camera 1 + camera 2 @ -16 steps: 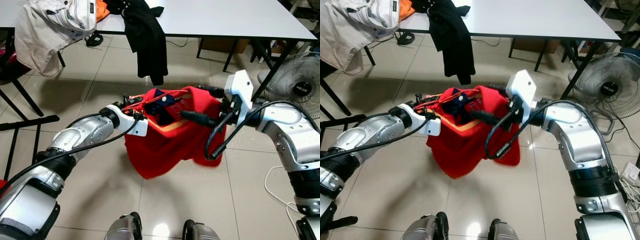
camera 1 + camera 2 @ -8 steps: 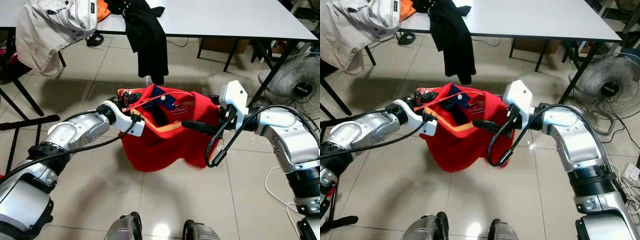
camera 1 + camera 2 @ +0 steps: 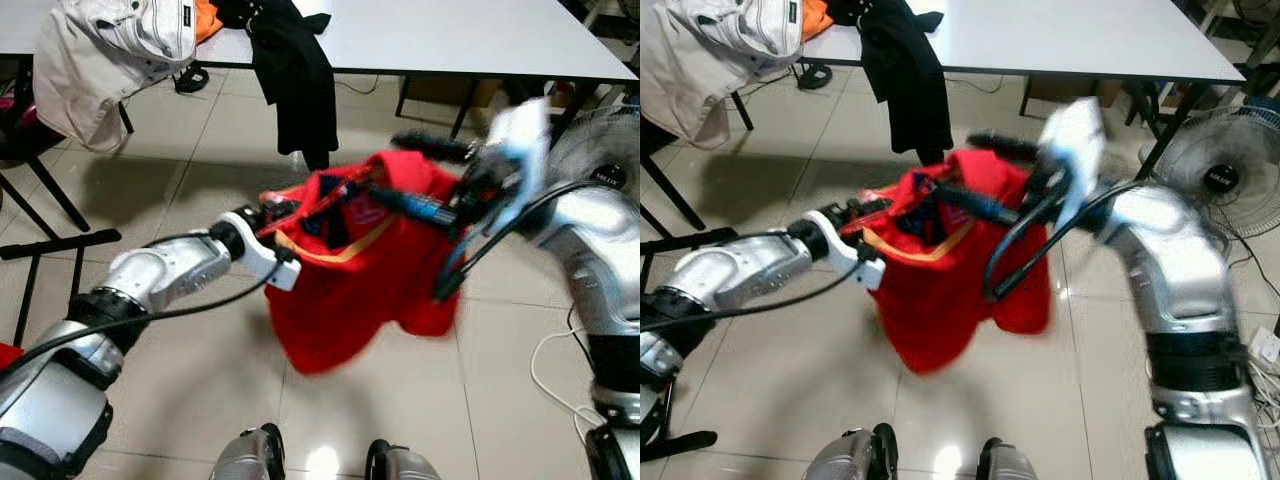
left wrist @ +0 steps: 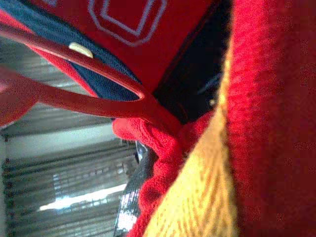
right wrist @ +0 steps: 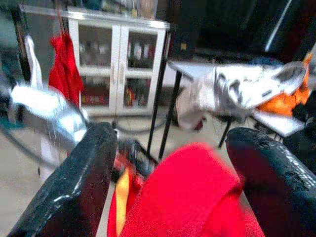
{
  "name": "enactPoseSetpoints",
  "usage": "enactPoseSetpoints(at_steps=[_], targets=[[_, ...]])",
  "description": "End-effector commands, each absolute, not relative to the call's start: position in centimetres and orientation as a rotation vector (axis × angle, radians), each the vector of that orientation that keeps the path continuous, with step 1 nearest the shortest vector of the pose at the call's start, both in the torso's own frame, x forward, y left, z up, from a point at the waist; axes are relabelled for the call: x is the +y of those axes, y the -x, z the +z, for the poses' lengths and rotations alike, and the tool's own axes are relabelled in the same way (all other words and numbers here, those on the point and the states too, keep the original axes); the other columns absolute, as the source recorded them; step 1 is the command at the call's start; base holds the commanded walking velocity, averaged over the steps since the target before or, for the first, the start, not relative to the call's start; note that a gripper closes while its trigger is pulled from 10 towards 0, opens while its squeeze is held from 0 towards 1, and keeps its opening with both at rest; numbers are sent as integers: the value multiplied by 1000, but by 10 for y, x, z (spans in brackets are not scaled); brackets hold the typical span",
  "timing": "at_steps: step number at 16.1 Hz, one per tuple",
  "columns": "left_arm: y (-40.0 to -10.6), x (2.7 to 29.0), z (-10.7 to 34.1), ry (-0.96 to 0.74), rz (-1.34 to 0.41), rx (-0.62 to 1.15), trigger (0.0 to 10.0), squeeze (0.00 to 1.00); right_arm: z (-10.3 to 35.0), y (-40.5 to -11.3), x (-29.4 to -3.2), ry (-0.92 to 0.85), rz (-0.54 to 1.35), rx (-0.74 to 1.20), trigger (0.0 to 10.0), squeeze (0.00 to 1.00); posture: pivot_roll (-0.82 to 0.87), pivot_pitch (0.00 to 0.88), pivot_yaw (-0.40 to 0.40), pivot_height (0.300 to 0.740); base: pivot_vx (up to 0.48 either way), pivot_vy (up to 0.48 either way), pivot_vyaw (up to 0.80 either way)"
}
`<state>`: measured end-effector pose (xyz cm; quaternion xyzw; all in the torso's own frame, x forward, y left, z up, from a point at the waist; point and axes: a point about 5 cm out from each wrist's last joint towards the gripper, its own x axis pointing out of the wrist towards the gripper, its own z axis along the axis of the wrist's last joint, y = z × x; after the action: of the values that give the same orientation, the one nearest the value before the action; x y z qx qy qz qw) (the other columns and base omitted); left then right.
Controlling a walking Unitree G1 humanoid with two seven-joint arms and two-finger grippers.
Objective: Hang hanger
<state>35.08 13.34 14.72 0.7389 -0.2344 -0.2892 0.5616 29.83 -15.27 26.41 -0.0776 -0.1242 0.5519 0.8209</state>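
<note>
A red sweater (image 3: 350,285) with a yellow-edged neck hangs in the air between my two arms, on a thin red hanger (image 3: 335,188). My left gripper (image 3: 272,212) is shut on the hanger's left end, and the left wrist view shows the red hanger (image 4: 89,98) and the knit collar up close. My right gripper (image 3: 390,170) is blurred with motion at the sweater's right shoulder. It stands open, with one finger above the cloth and one inside the neck. In the right wrist view the red sweater (image 5: 182,197) bulges between the two wide-apart black fingers (image 5: 74,187).
A white table (image 3: 450,40) stands ahead, with a black garment (image 3: 300,80) hanging off its edge and a beige jacket (image 3: 90,60) at its left end. A fan (image 3: 600,165) is at the right. Black stand legs (image 3: 50,245) cross the floor at the left.
My right arm has swung up and away fast, lifting the sweater's right shoulder. My left gripper has shifted slightly right and lower with the hanger.
</note>
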Motion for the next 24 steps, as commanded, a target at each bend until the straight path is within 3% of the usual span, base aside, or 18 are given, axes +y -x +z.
enactPoseSetpoints(at_steps=[1, 8, 11, 13, 15, 19, 21, 24], targets=[[-346, 101, 165, -1695, -713, -767, 10000, 0, 271, -292, -145, 145, 1236, -267, 10000, 0, -136, 139, 8, 740, 0, 0, 0], [-344, 99, 155, -1733, -758, -791, 10000, 0, 238, -301, -172, 214, 1121, -76, 10000, 0, -141, 141, 7, 740, 0, 0, 0], [-343, 98, 156, -1752, -763, -827, 10000, 0, 228, -314, -184, 36, 1059, -34, 10000, 0, -140, 140, 9, 740, 0, 0, 0], [-339, 97, 155, -1793, -768, -895, 10000, 0, 241, -322, -190, -253, 1020, -62, 10000, 0, -131, 141, 2, 740, 0, 0, 0], [-336, 98, 149, -1853, -786, -954, 10000, 0, 227, -322, -188, -280, 1020, 3, 10000, 0, -130, 142, -1, 740, 0, 0, 0], [-329, 100, 138, -1972, -879, -1054, 10000, 0, 205, -311, -179, -200, 1085, 119, 10000, 0, -129, 142, -12, 740, 0, 0, 0], [-323, 95, 131, -2019, -987, -1147, 10000, 0, 182, -296, -172, 64, 1196, 245, 10000, 0, -124, 136, -16, 740, 0, 0, 0], [-318, 86, 126, -2024, -1046, -1235, 10000, 0, 168, -285, -158, 208, 1279, 287, 10000, 0, -128, 129, -15, 740, 0, 0, 0]])
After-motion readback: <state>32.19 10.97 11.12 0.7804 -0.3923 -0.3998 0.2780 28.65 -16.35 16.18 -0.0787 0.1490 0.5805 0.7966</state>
